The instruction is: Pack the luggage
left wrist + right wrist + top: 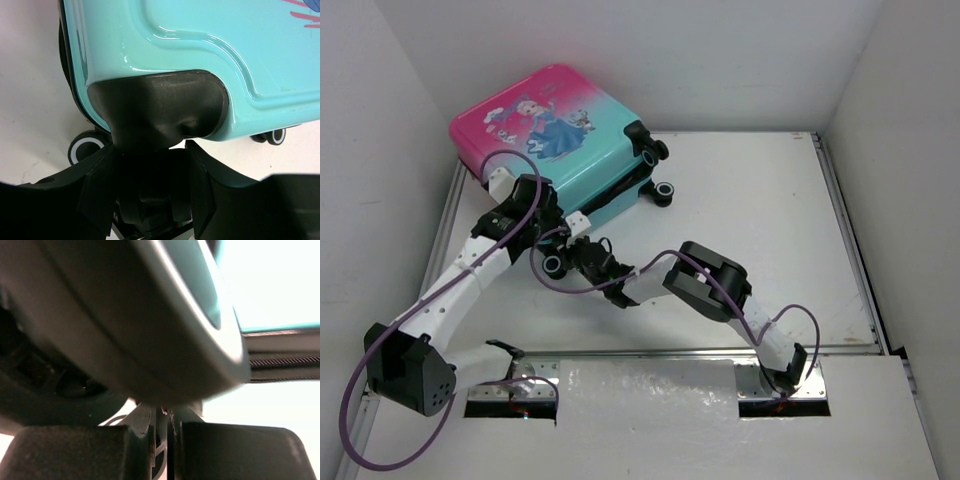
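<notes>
Suitcase (555, 115) lies closed; left gripper (150, 167) clamps its black corner caster mount (160, 107), likely steadying shell; right gripper (165, 427) pinched shut beneath wheel (125, 315).

Robot lab cell: bare white partition walls (720, 50) around a white, metal-railed tabletop (770, 220).

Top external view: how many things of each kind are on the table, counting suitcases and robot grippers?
Pink-to-teal hard-shell child's suitcase: 1
Black two-finger grippers: 2 (left gripper, right gripper)
Total: 3
</notes>
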Available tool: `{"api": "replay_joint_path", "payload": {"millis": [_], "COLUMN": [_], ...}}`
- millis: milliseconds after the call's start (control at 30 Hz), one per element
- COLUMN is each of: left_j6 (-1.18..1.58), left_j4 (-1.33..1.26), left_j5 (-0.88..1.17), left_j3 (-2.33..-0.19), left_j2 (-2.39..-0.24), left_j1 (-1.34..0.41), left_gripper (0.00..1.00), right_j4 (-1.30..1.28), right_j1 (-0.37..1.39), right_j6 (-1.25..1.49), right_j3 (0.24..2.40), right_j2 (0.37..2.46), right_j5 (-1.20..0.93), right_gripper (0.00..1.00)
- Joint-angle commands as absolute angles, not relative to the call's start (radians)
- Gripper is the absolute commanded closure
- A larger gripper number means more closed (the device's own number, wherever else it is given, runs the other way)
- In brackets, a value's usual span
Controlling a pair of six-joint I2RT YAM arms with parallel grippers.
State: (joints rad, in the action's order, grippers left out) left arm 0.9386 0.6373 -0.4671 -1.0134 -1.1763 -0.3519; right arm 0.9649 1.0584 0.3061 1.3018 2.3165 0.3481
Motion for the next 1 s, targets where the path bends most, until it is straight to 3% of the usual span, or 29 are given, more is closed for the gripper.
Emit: {"api": "replay_joint_path", "payload": {"millis": [0, 100, 700, 833, 900, 967], "left_j6": [0.951, 0.95, 0.956, 0.951, 0.945, 0.94], "left_j4": [0.479, 0.474, 0.465, 0.454, 0.443, 0.442], "left_j5": [-0.241, -0.245, -0.268, -0.27, -0.264, -0.253], "left_j3": [-1.006, -1.002, -0.976, -0.976, -0.977, -0.991], "left_j2": [-1.161, -1.152, -1.132, -1.135, -1.144, -1.152], "left_j1": [-0.391, -0.39, -0.385, -0.383, -0.382, -0.382], "left_gripper": [1.0, 1.0, 1.0, 1.0, 1.0, 1.0], "right_j4": [0.997, 0.946, 1.022, 1.098, 1.14, 1.148], "right_j1": [0.982, 0.977, 0.878, 0.824, 0.773, 0.793], "right_j6": [0.351, 0.419, 0.446, 0.445, 0.442, 0.376], "right_j3": [1.396, 1.376, 1.158, 1.068, 1.06, 1.048], "right_j2": [2.29, 2.289, 2.138, 2.1, 2.112, 2.12], "right_j5": [0.728, 0.872, 1.048, 0.971, 0.649, 0.63], "right_gripper": [1.0, 1.0, 1.0, 1.0, 1.0, 1.0]}}
